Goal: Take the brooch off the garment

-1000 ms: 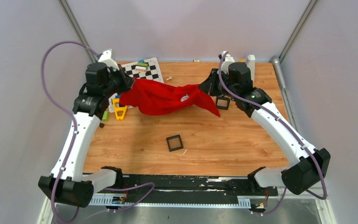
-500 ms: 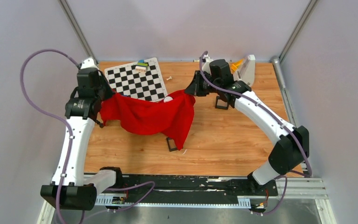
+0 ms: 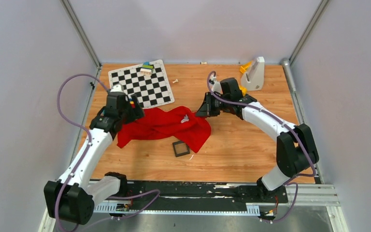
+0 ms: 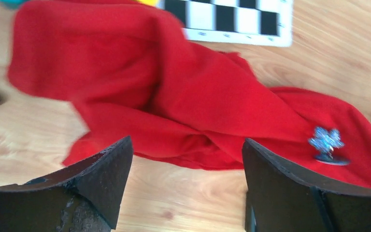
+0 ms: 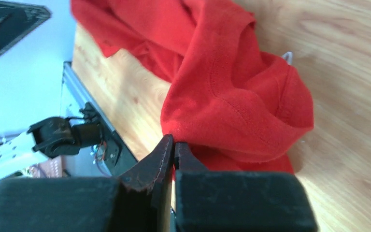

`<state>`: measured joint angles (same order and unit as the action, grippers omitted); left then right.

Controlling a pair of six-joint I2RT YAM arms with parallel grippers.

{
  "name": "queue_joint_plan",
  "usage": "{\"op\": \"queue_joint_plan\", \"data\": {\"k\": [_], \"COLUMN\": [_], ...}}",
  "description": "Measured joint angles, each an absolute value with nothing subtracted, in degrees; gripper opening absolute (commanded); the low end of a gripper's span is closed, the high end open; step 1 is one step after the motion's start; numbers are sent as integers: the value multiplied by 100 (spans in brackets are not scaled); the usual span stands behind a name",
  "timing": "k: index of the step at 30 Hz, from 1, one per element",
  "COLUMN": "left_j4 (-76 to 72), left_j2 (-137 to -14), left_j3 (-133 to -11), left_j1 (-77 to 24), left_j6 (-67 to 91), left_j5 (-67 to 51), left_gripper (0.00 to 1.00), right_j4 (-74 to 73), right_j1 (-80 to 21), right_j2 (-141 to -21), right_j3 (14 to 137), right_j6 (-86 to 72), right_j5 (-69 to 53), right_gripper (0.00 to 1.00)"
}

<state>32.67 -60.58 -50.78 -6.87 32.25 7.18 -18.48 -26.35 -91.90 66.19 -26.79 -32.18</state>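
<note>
Garment (image 3: 164,124) heaped on bench (image 3: 232,150), brooch (image 4: 326,142) on top; edge pinched by R jaws, L jaws spread above; sq frame (image 3: 180,148) just beside, chessboard (image 3: 141,87) behind

Table: we take the wooden table (image 3: 241,145) as our landmark; its top is orange-brown board with a clear grain.
Back wall: a plain, pale lilac-grey back wall (image 3: 193,29) rises from the table's far edge.
Side walls: the left wall (image 3: 24,96) and the right wall (image 3: 352,96), of the same pale colour, close in the table's two sides.
Posts: we see a left metal post (image 3: 79,31) and a right metal post (image 3: 309,29), one at each far corner of the table.
Pipe: a grey pipe (image 3: 290,77) runs along the table's right edge.
Rail: a black rail (image 3: 198,189) lies along the table's near edge, with a grey metal strip (image 3: 198,222) below it.
Light: even and soft, with a pale sheen on the table's wood.
</note>
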Motion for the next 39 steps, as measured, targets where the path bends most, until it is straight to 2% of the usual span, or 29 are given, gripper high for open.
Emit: {"op": "queue_joint_plan", "data": {"k": [4,6,8,10,18,26,39], "left_j4": [2611,2051,1483,851,-1527,-2565,-2657], "left_j2": [-5771,-5478,-5207,-5002,-4797,-5033,-5714], "left_j3": [-4807,-4421,-3988,-3533,-2366,-2342,-2497], "left_j1": [-1649,-1931,-2108,-2257,-2683,-2692,-2692], "left_j6": [2985,2836,2722,2617,1933,1708,1614], "left_j5": [694,423,62,-410,-1828,-2279,-2558], "left_gripper": [87,80,69,64,51,48,47], "right_j4": [-1592,-1468,-1409,-1400,-1474,-1647,-1732], "right_j1": [-2657,-2670,-2716,-2762,-2967,-3081,-3148], "right_j2": [-8895,-8711,-8521,-8401,-8348,-8484,-8545], "right_j3": [6475,6486,6528,6619,6853,6936,6982], "right_j6": [-2657,-2652,-2648,-2646,-2648,-2644,-2580], "right_j5": [-3671,-3852,-3981,-4051,-4130,-4167,-4174], "right_gripper": [0,0,0,0,0,0,0]}}
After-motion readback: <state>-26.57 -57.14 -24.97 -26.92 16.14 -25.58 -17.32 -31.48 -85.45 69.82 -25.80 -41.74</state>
